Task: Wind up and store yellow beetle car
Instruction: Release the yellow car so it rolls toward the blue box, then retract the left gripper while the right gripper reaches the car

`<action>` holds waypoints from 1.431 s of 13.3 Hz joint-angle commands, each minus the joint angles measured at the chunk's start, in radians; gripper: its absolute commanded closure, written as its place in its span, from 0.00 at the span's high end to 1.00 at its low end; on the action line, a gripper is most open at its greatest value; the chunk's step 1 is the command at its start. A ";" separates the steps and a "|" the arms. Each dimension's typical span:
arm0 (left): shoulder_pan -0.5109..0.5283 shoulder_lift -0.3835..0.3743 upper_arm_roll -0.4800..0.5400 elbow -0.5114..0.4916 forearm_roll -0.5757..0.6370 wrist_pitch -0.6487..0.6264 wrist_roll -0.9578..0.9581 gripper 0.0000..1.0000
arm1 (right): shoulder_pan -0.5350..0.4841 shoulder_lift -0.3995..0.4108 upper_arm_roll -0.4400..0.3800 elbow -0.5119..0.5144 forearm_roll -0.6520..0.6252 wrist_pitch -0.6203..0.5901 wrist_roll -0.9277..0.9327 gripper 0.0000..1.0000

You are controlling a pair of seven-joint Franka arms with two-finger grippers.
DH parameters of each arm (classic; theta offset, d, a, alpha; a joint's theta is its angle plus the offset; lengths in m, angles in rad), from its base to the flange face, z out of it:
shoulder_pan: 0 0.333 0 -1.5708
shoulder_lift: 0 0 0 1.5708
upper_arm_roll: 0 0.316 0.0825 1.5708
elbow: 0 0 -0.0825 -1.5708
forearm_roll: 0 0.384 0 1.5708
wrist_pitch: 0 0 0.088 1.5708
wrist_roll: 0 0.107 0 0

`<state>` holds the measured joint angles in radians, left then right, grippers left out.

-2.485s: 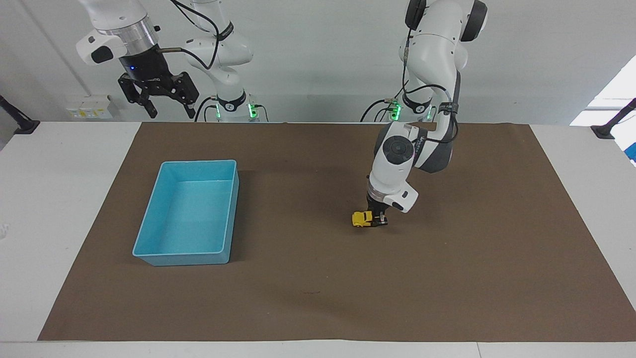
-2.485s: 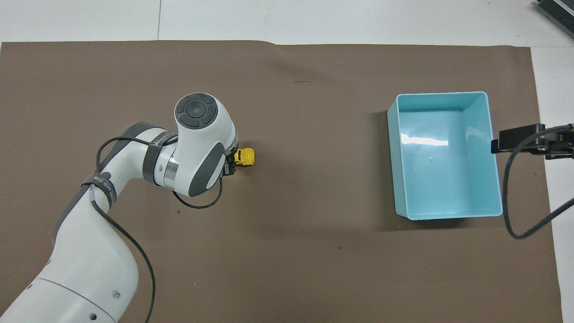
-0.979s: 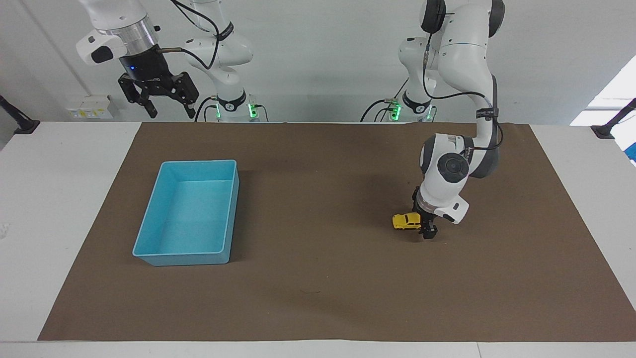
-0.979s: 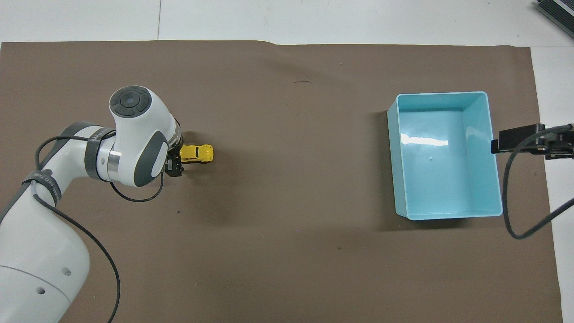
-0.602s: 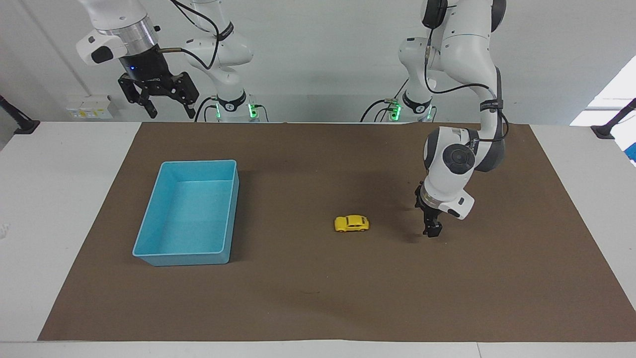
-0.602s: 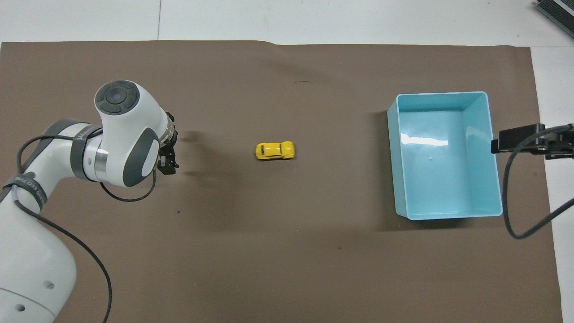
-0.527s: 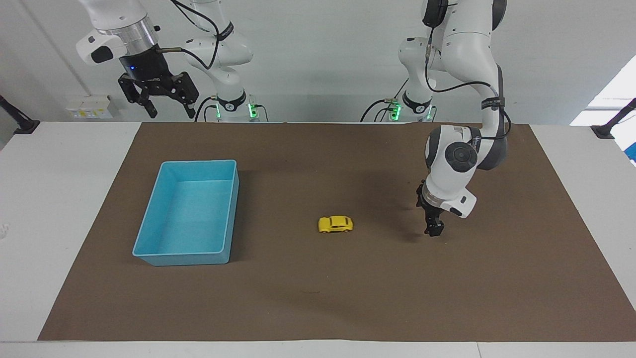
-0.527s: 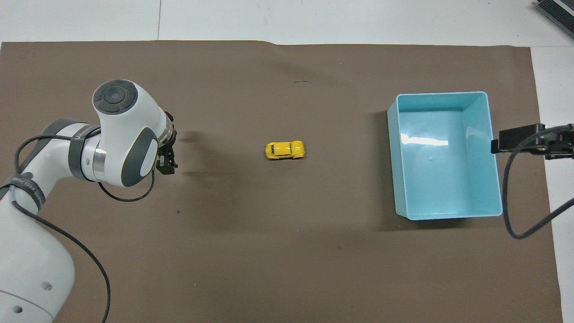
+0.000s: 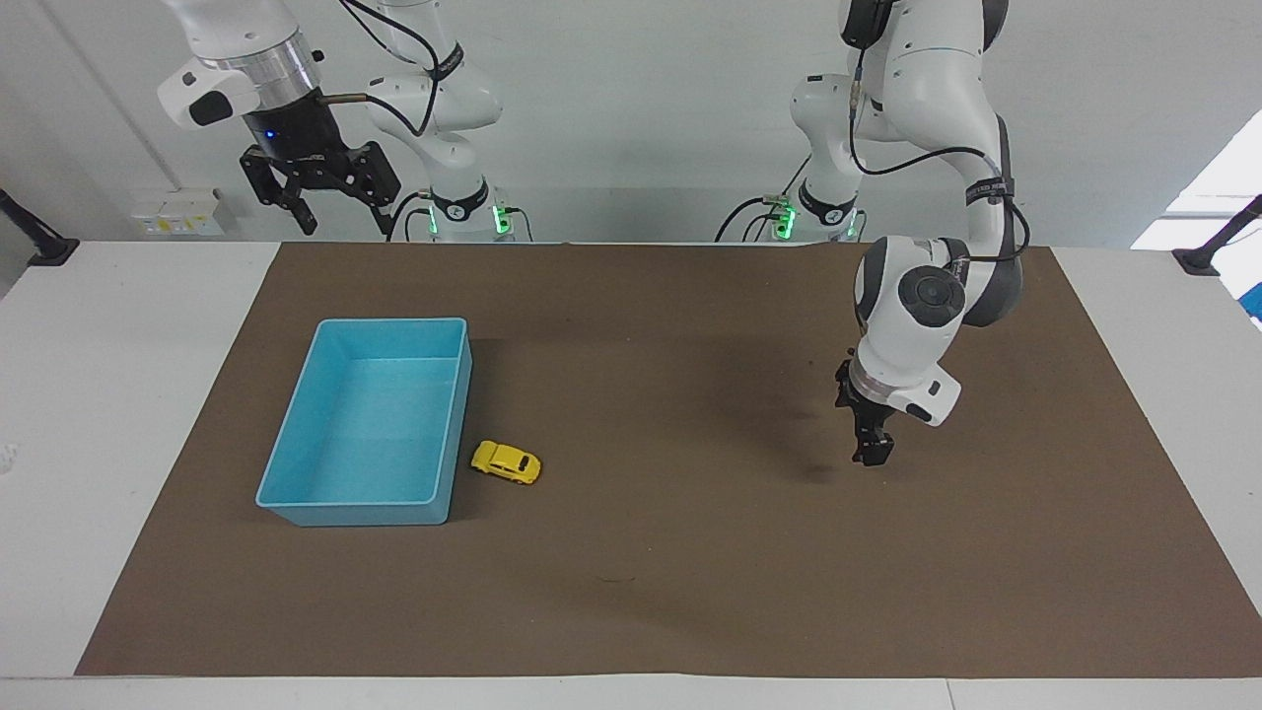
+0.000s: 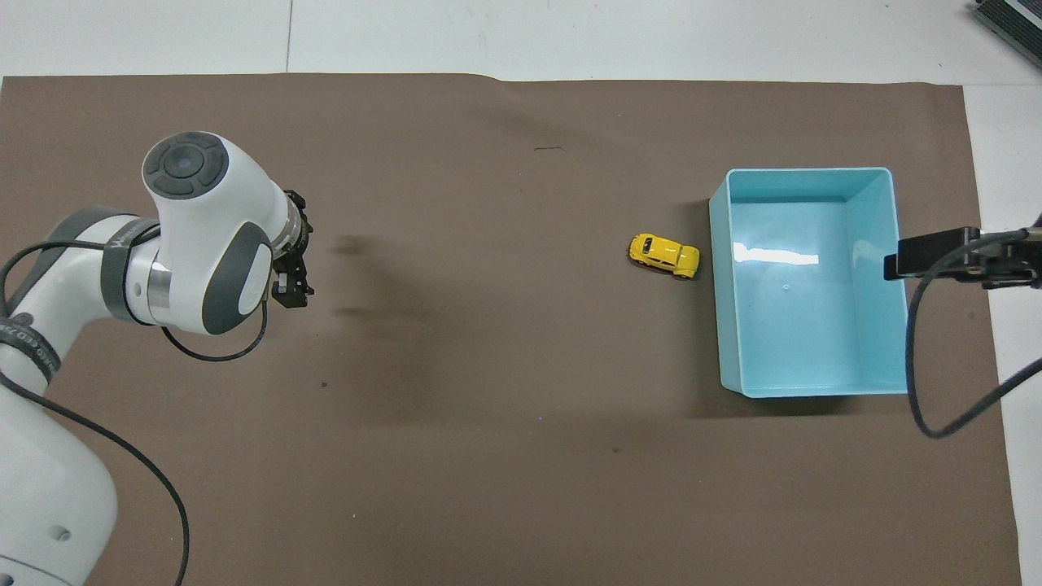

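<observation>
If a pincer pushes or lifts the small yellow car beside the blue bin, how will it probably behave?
The yellow beetle car stands on its wheels on the brown mat, so a push along its length would probably make it roll. It looks tiny and probably light. Its rounded glossy body may slip between closing fingers. The blue bin beside it could stop it.

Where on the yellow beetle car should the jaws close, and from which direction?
Probably from straight above, jaws across the two door sides of the yellow beetle car. It stands on its wheels on the mat, slightly skewed, its nose at the blue bin wall, so the long sides stay free.
</observation>
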<state>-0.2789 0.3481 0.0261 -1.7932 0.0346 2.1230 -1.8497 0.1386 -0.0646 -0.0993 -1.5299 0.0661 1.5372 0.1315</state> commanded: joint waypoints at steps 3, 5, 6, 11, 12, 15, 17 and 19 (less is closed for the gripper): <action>0.036 -0.075 -0.008 0.023 0.021 -0.011 0.111 1.00 | -0.002 -0.006 0.007 -0.006 0.011 -0.002 -0.120 1.00; 0.055 -0.125 -0.009 0.023 0.019 -0.014 0.191 1.00 | -0.001 -0.006 0.024 -0.006 0.005 0.001 -0.208 1.00; 0.059 -0.158 -0.008 0.023 0.010 -0.020 0.251 1.00 | -0.002 -0.004 0.024 -0.006 0.003 0.004 -0.290 1.00; 0.086 -0.230 -0.005 0.110 -0.007 -0.176 0.580 1.00 | -0.002 0.003 0.026 -0.004 -0.006 0.006 -0.733 1.00; 0.087 -0.230 -0.003 0.145 -0.022 -0.228 0.651 1.00 | -0.002 0.017 0.026 -0.003 -0.017 0.014 -0.839 1.00; 0.093 -0.253 -0.003 0.178 -0.022 -0.310 0.921 1.00 | -0.001 0.063 0.030 0.007 -0.015 0.032 -1.001 1.00; 0.105 -0.277 -0.003 0.176 -0.022 -0.360 1.141 1.00 | -0.008 0.121 0.076 0.037 -0.022 0.032 -1.111 1.00; 0.127 -0.311 -0.003 0.166 -0.024 -0.412 1.410 1.00 | 0.001 0.189 0.082 0.085 -0.022 0.034 -1.142 1.00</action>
<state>-0.1836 0.0780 0.0300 -1.6206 0.0264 1.7682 -0.6451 0.1424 0.0541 -0.0291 -1.5127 0.0581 1.5755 -0.9581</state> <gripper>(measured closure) 0.000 0.000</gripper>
